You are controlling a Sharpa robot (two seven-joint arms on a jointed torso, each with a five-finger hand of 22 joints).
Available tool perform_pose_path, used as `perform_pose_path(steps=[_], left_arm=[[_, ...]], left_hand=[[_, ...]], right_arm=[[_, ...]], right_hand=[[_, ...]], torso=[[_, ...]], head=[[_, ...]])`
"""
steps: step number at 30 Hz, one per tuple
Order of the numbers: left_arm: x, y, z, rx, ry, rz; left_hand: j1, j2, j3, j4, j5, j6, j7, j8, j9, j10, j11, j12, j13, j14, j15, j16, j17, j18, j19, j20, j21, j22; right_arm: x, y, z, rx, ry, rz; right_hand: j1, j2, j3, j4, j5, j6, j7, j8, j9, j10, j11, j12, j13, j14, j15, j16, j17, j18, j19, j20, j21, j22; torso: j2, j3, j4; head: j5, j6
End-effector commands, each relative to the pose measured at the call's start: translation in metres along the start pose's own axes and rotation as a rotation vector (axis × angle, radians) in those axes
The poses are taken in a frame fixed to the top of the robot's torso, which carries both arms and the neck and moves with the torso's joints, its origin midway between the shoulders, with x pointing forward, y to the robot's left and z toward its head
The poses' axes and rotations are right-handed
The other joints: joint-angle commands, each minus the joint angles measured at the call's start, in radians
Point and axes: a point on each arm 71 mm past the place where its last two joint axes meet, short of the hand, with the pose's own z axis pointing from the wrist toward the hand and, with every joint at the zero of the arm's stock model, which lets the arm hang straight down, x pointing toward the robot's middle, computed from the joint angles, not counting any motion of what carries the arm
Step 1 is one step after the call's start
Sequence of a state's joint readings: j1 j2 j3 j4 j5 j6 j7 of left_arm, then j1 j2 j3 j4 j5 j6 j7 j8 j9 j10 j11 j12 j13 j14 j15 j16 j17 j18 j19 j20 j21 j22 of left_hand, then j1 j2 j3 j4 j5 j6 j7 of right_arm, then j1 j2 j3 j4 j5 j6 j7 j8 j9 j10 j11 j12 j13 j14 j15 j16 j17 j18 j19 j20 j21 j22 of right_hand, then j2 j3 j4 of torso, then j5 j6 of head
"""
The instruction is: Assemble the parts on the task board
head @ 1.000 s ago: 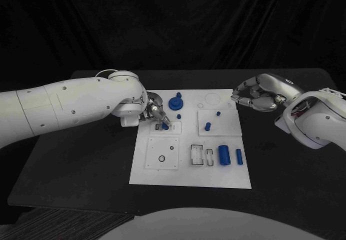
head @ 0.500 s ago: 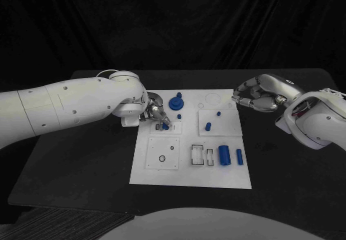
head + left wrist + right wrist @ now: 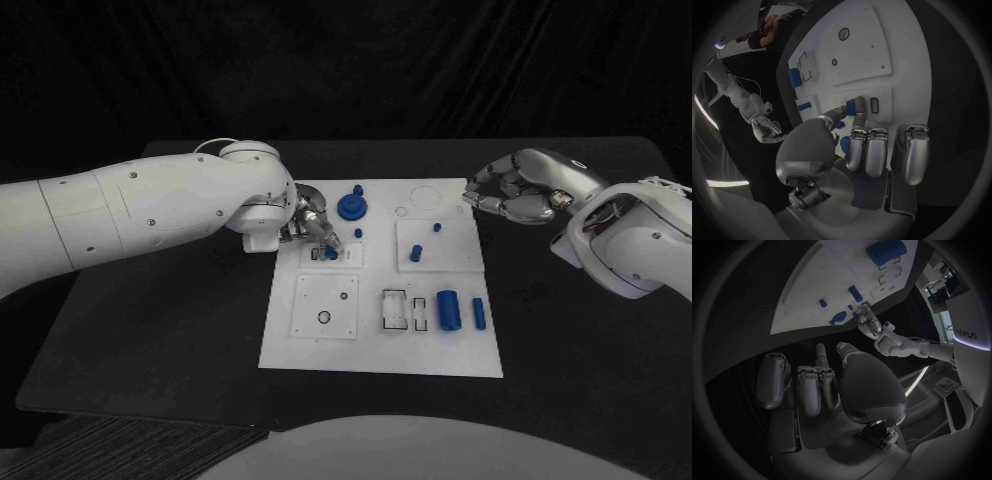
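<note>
The left hand (image 3: 310, 228) pinches a small blue peg (image 3: 330, 253) upright at the far-left inset of the task board (image 3: 378, 355), its long axis pointing down into the plate. The right hand (image 3: 516, 193) hovers off the board's far-right corner, fingers curled on nothing, farther away
</note>
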State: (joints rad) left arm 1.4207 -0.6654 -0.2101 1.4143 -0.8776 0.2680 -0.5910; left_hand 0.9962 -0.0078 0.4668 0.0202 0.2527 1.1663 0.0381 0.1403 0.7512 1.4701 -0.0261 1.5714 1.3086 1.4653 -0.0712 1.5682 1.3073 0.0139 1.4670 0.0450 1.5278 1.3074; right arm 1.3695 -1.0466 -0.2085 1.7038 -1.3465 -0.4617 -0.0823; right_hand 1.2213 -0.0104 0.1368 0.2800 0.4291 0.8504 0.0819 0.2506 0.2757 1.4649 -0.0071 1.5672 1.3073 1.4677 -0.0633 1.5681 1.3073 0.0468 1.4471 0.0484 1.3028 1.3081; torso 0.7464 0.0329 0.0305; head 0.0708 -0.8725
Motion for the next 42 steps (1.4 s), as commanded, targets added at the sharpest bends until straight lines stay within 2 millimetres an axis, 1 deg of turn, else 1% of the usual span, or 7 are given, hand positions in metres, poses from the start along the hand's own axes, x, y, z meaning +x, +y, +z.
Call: perform_pose_path(steps=[1,2,12,22,29,35,42], left_arm=[[0.0056,-0.0003,0.0026,0.002,0.032,0.012],[0.0057,-0.0001,0.0028,0.001,0.033,0.012],[0.0064,0.0018,0.0040,-0.009,0.042,0.015],[0.0067,0.0014,0.0047,-0.008,0.044,0.016],[0.0060,0.0032,0.0050,-0.013,0.042,0.013],[0.0055,0.0034,0.0049,-0.011,0.031,0.005],[0.0038,0.0037,0.0044,-0.002,0.003,-0.014]], left_hand=[[-0.018,0.000,-0.013,0.005,-0.026,0.008,-0.002,-0.006,-0.002,0.101,0.002,-0.001,0.262,0.105,0.006,0.003,0.264,0.003,0.056,0.004,-0.006,0.232],[-0.028,0.001,-0.033,0.019,-0.052,0.008,-0.001,-0.010,-0.004,0.101,0.003,-0.001,0.262,0.105,0.007,0.003,0.264,0.003,0.055,0.004,-0.008,0.232],[-0.065,0.004,-0.121,0.081,-0.125,0.017,0.002,-0.020,-0.004,0.101,0.006,-0.001,0.262,0.105,0.009,0.003,0.264,0.004,0.053,0.007,-0.013,0.230],[-0.080,0.005,-0.168,0.110,-0.154,0.022,0.001,-0.017,0.010,0.101,0.006,-0.001,0.262,0.105,0.009,0.003,0.264,0.004,0.052,0.007,-0.014,0.231],[-0.102,0.016,-0.208,0.146,-0.182,0.018,0.002,-0.016,0.025,0.101,0.007,-0.001,0.262,0.105,0.010,0.003,0.264,0.005,0.052,0.007,-0.016,0.231],[-0.141,0.020,-0.266,0.200,-0.202,0.029,-0.002,0.002,0.061,0.101,0.004,-0.001,0.262,0.105,0.007,0.003,0.264,0.004,0.055,0.006,-0.014,0.233],[-0.183,0.008,-0.334,0.258,-0.205,0.026,-0.004,0.016,0.101,0.101,0.001,-0.001,0.262,0.105,0.004,0.003,0.264,0.004,0.056,0.001,-0.014,0.235]], right_arm=[[0.0013,-0.0015,-0.0004,0.017,0.008,-0.001],[0.0014,-0.0016,-0.0005,0.017,0.008,-0.001],[0.0026,-0.0022,-0.0006,0.019,0.012,0.000],[0.0033,-0.0029,-0.0005,0.022,0.015,-0.001],[0.0039,-0.0035,-0.0008,0.025,0.019,-0.001],[0.0043,-0.0039,-0.0008,0.025,0.017,-0.001],[0.0042,-0.0044,-0.0013,0.025,0.015,0.000]], right_hand=[[0.009,-0.001,0.005,0.000,0.004,-0.002,0.004,-0.006,-0.001,0.106,0.001,0.004,0.263,0.103,0.000,0.003,0.263,0.015,-0.004,0.000,-0.003,0.179],[0.009,-0.001,0.005,0.000,0.004,-0.002,0.004,-0.006,-0.001,0.106,0.001,0.004,0.263,0.103,0.000,0.003,0.263,0.015,-0.004,0.000,-0.003,0.179],[0.013,-0.001,0.007,-0.002,0.005,-0.002,0.004,-0.007,-0.002,0.106,0.001,0.004,0.263,0.103,0.000,0.003,0.263,0.015,-0.004,0.000,-0.004,0.179],[0.016,-0.002,0.008,-0.003,0.008,-0.001,0.004,-0.006,-0.002,0.106,0.001,0.004,0.263,0.103,-0.001,0.003,0.263,0.016,-0.005,0.000,-0.007,0.179],[0.018,-0.002,0.009,-0.003,0.010,-0.001,0.004,-0.006,-0.002,0.106,0.001,0.004,0.263,0.103,-0.001,0.003,0.263,0.016,-0.006,0.000,-0.008,0.178],[0.019,-0.003,0.009,-0.003,0.012,-0.001,0.004,-0.006,-0.002,0.106,0.001,0.004,0.263,0.103,-0.001,0.003,0.263,0.016,-0.006,0.000,-0.009,0.178],[0.019,-0.003,0.009,-0.003,0.012,-0.001,0.004,-0.006,-0.002,0.106,0.001,0.004,0.263,0.103,-0.001,0.003,0.263,0.016,-0.006,0.000,-0.009,0.178]], torso=[[0.000,-0.0003,-0.0018],[0.000,-0.0003,-0.0019],[0.000,-0.0003,-0.0009],[-0.001,-0.0005,-0.0003],[-0.001,0.0001,0.0000],[-0.001,0.0000,-0.0011],[-0.001,0.0000,-0.0005]], head=[[0.001,0.000],[0.001,0.000],[0.003,0.000],[0.002,0.000],[0.002,0.000],[0.003,0.000],[-0.001,0.000]])
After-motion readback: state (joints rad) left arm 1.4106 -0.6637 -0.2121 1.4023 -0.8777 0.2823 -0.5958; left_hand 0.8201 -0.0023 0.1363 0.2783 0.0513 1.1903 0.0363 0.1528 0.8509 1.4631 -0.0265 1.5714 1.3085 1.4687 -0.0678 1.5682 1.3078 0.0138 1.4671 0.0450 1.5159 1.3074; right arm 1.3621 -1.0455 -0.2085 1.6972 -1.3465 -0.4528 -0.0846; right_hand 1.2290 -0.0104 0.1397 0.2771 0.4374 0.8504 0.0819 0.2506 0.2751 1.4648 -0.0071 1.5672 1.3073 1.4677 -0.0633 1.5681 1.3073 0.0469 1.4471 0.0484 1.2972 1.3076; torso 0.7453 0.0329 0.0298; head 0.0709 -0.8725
